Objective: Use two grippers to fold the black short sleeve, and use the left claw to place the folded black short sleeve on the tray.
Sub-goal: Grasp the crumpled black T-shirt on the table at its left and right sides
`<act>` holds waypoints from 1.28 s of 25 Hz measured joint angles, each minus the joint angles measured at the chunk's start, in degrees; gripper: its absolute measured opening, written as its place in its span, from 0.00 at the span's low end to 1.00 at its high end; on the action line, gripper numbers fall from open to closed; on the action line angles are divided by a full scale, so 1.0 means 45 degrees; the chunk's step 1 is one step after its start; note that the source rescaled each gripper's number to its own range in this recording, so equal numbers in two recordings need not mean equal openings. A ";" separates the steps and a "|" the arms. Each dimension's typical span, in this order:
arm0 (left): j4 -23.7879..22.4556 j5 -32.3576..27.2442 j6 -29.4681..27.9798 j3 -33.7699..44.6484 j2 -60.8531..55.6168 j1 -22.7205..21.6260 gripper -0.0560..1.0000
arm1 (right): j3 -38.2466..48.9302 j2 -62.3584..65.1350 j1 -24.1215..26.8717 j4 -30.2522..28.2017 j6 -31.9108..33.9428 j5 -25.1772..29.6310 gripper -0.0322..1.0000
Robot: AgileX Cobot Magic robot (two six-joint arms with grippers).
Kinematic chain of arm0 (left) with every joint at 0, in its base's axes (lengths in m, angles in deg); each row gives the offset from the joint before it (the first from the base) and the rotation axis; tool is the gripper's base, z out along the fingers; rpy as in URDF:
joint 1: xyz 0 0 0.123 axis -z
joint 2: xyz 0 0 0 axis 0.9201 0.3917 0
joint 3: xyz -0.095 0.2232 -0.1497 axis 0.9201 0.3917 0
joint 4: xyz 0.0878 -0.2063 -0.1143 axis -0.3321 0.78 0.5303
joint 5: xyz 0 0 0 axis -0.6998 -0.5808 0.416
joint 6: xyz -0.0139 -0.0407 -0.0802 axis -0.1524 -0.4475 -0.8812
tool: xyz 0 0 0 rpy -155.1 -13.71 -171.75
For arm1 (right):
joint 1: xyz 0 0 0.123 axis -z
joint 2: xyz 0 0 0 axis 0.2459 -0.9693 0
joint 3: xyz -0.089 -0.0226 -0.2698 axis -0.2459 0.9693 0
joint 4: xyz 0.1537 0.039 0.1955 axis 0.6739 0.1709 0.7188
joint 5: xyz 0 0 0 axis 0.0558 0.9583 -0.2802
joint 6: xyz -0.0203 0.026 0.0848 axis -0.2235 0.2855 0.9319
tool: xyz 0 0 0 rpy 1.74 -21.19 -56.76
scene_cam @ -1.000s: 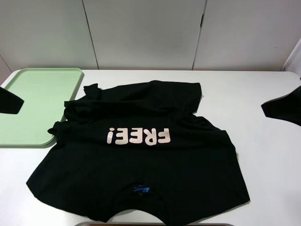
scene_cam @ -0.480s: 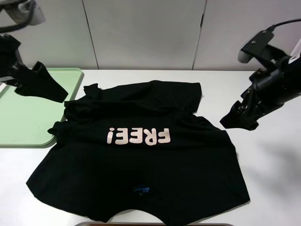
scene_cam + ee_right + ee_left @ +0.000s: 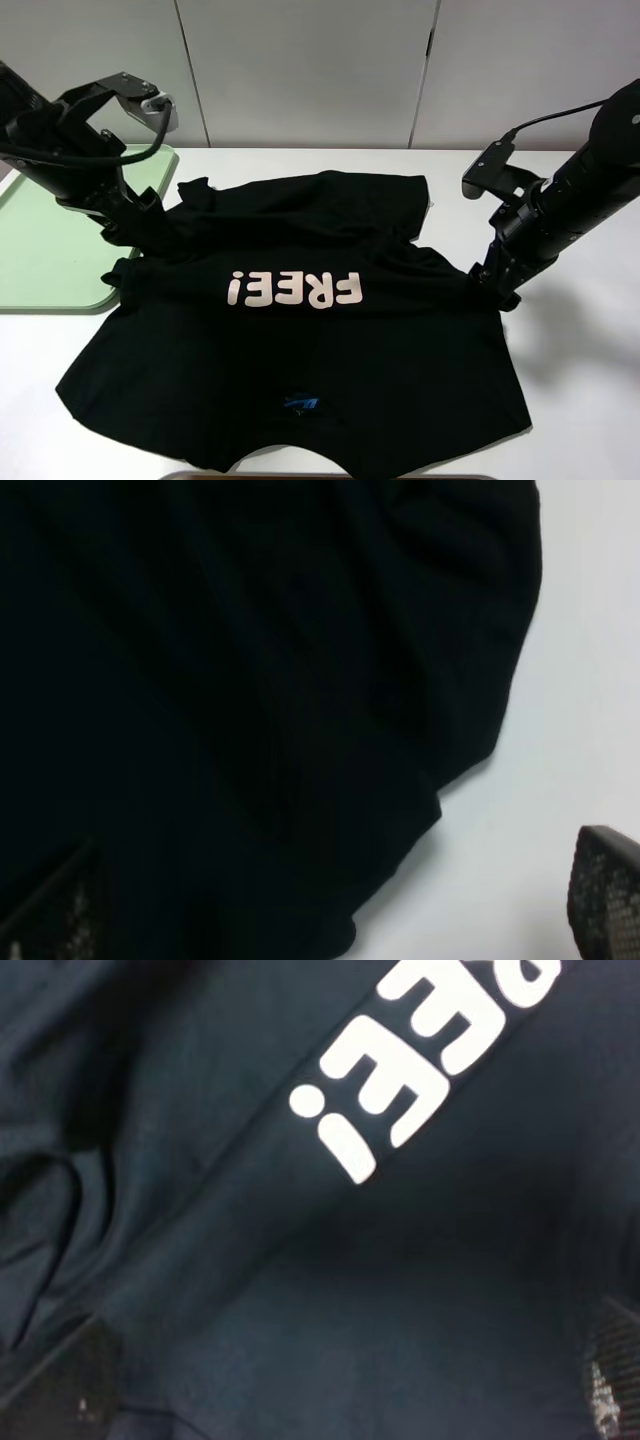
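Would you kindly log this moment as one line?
left gripper: open, over shirt | right gripper: open, at shirt edge | shirt: unfolded on table

Left claw and right claw have swung in, down to the shirt.

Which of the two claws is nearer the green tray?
The left claw, at the edge of the black shirt beside the tray; the right claw is at the opposite edge.

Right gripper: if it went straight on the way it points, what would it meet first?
Probably the edge of the black shirt: the right gripper's open jaws straddle it, one finger over cloth, the other over table. Depth is unclear.
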 joint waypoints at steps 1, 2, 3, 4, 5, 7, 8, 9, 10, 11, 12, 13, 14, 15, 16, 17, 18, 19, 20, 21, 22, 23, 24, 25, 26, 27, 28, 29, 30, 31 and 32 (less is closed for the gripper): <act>-0.0002 0.0080 0.0000 0.0000 0.0191 0.0015 0.93 | -0.0019 -0.0099 -0.0089 0.0014 -0.0102 -0.0090 1.00; -0.0002 0.0155 0.0013 0.0000 0.0397 0.0015 0.93 | -0.0019 -0.0099 -0.0089 0.0014 -0.0102 -0.0090 1.00; -0.0002 0.0198 0.0013 0.0000 0.0669 0.0015 0.93 | -0.0017 -0.0186 -0.0223 -0.0031 -0.0201 -0.0112 1.00; -0.0002 0.0266 0.0027 0.0000 0.0948 0.0015 0.93 | -0.0033 -0.0252 -0.0354 -0.0105 -0.0331 -0.0123 1.00; -0.0002 0.0266 0.0036 0.0000 0.1190 0.0015 0.93 | -0.0033 -0.0343 -0.0596 -0.0233 -0.0513 -0.0163 1.00; -0.0013 0.0222 0.0036 0.0000 0.1676 0.0015 0.93 | -0.0033 -0.0494 -0.1211 -0.0876 -0.0686 -0.0589 1.00; -0.0013 0.0167 0.0036 0.0000 0.1834 0.0015 0.93 | -0.0033 -0.0529 -0.1400 -0.1028 -0.0718 -0.0786 1.00; -0.0027 0.0070 0.0036 0.0000 0.1991 0.0015 0.93 | -0.0033 -0.0565 -0.1489 -0.1148 -0.0728 -0.0939 1.00; -0.0027 -0.0062 0.0036 0.0000 0.2113 0.0033 0.93 | -0.0037 -0.0641 -0.1558 -0.1225 -0.0728 -0.1024 1.00; -0.0039 -0.0111 0.0036 0.0000 0.2172 0.0069 0.93 | -0.0037 -0.0731 -0.1585 -0.1334 -0.0728 -0.1096 1.00; -0.0039 -0.0125 0.0036 0.0000 0.2186 0.0147 0.93 | -0.0037 -0.0848 -0.1595 -0.1539 -0.0728 -0.1111 1.00; -0.0039 -0.0166 0.0036 0.0000 0.2189 0.0254 0.93 | -0.0037 -0.0956 -0.1622 -0.1802 -0.0728 -0.1111 1.00; -0.0094 -0.0198 0.0036 0.0000 0.2189 0.0419 0.93 | -0.0037 -0.1051 -0.1622 -0.2175 -0.0579 -0.1111 1.00; -0.0183 -0.0225 0.0036 0.0000 0.2189 0.0551 0.93 | -0.0037 -0.1051 -0.1622 -0.2175 -0.0579 -0.1111 1.00; -0.0328 -0.0239 0.0036 0.0000 0.2189 0.0710 0.93 | -0.0037 -0.1099 -0.1622 -0.2389 -0.0439 -0.1111 1.00; -0.0496 -0.0262 0.0036 0.0000 0.2189 0.1048 0.93 | -0.0037 -0.1147 -0.1622 -0.2650 -0.0325 -0.1098 1.00; -0.0524 -0.0262 0.0036 0.0000 0.2189 0.1147 0.93 | -0.0037 -0.1224 -0.1622 -0.2891 -0.0168 -0.1062 1.00; -0.0541 -0.0262 0.0036 0.0000 0.2189 0.1267 0.93 | -0.0047 -0.1310 -0.1622 -0.3226 -0.0077 -0.1002 1.00; -0.0541 -0.0262 0.0036 0.0000 0.2189 0.1383 0.93 | -0.0047 -0.1431 -0.1622 -0.3488 0.0018 -0.0940 1.00; -0.0549 -0.0262 0.0036 0.0000 0.2189 0.1479 0.93 | -0.0047 -0.1547 -0.1622 -0.3673 0.0117 -0.0849 1.00; -0.0549 -0.0262 0.0036 0.0000 0.2189 0.1602 0.93 | -0.0047 -0.1708 -0.1622 -0.3854 0.0241 -0.0785 1.00; -0.0555 -0.0262 0.0036 0.0000 0.2189 0.1710 0.93 | -0.0047 -0.1847 -0.1622 -0.4060 0.0331 -0.0772 1.00; -0.0555 -0.0262 0.0036 0.0000 0.2189 0.1824 0.93 | -0.0047 -0.2004 -0.1622 -0.4227 0.0401 -0.0772 1.00; -0.0555 -0.0251 0.0036 0.0000 0.2189 0.1934 0.93 | -0.0107 -0.2232 -0.1622 -0.4390 0.0525 -0.0766 1.00; -0.0555 -0.0184 0.0036 0.0000 0.2189 0.2055 0.93 | -0.0207 -0.2348 -0.1622 -0.4439 0.0552 -0.0731 1.00; -0.0555 -0.0118 0.0036 0.0000 0.2189 0.2164 0.93 | -0.0329 -0.2466 -0.1622 -0.4451 0.0632 -0.0635 1.00; -0.0555 -0.0118 0.0036 0.0000 0.2189 0.2164 0.93 | -0.0474 -0.2564 -0.1622 -0.4482 0.0719 -0.0525 1.00; -0.0555 -0.0084 0.0036 0.0000 0.2189 0.2237 0.93 | -0.0660 -0.2667 -0.1622 -0.4482 0.0846 -0.0402 1.00; -0.0555 -0.0067 0.0036 0.0000 0.2189 0.2318 0.93 | -0.0660 -0.2667 -0.1622 -0.4482 0.0846 -0.0402 1.00; -0.0555 -0.0067 0.0036 0.0000 0.2189 0.2318 0.93 | -0.0833 -0.2757 -0.1622 -0.4482 0.0985 -0.0254 1.00; -0.0555 -0.0057 0.0036 0.0000 0.2189 0.2318 0.93 | -0.0984 -0.2813 -0.1622 -0.4498 0.1042 -0.0068 1.00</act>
